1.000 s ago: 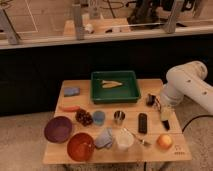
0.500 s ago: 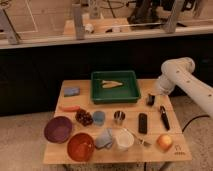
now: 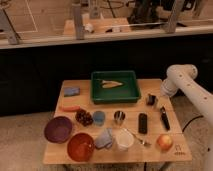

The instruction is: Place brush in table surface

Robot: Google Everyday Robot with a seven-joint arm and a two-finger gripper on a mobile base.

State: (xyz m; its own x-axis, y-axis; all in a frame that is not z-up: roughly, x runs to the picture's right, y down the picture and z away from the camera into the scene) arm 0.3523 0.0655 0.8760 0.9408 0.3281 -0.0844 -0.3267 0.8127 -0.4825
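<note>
The brush [image 3: 164, 118], a slim black stick, lies on the table surface [image 3: 172, 152] near its right edge, just right of the flat black block [image 3: 142, 123]. My gripper [image 3: 152, 100] hangs at the end of the white arm [image 3: 179, 76], over the table's right side, right of the green tray [image 3: 131, 95]. It is behind the brush and apart from it. Nothing shows in the gripper.
The tray holds a yellowish piece [image 3: 111, 83]. On the table are a blue sponge [image 3: 71, 91], carrot [image 3: 70, 108], grapes [image 3: 84, 117], blue cup [image 3: 99, 117], metal cup [image 3: 119, 116], purple bowl [image 3: 58, 129], orange bowl [image 3: 81, 146], white cup [image 3: 123, 140], spoon [image 3: 139, 138] and apple [image 3: 164, 142].
The white arm has moved down and back on the right side. The brush lies in the same spot on the table.
</note>
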